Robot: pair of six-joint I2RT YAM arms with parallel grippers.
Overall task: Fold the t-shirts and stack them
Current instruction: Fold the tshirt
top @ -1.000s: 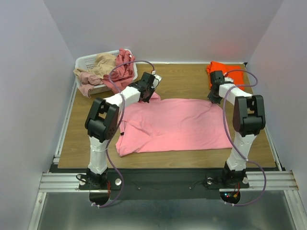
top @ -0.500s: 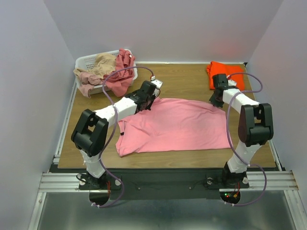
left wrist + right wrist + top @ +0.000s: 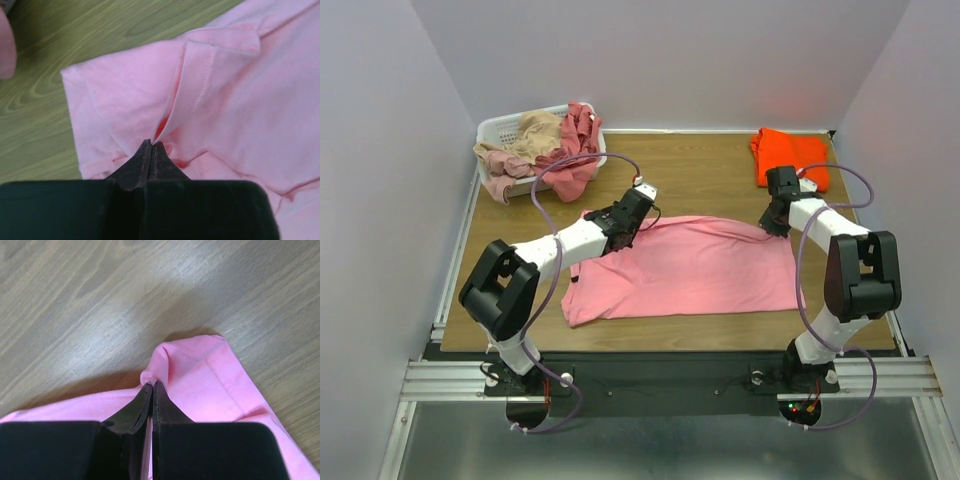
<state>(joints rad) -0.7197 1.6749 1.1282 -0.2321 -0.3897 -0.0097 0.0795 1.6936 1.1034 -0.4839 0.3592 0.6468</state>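
Note:
A bright pink t-shirt lies spread across the middle of the wooden table. My left gripper is shut on its far left edge; in the left wrist view the jaws pinch a fold of pink cloth by a sleeve hem. My right gripper is shut on its far right corner; in the right wrist view the jaws pinch a bunched pink corner. A folded orange t-shirt lies at the far right. Dusty rose and tan shirts fill the basket.
A white plastic laundry basket stands at the far left corner with cloth hanging over its rim. Grey walls close in the table on three sides. A metal rail runs along the near edge by the arm bases.
Both grippers have moved toward the near edge, pulling the pink shirt's far edge with them. The far edge now folds over onto the shirt's body.

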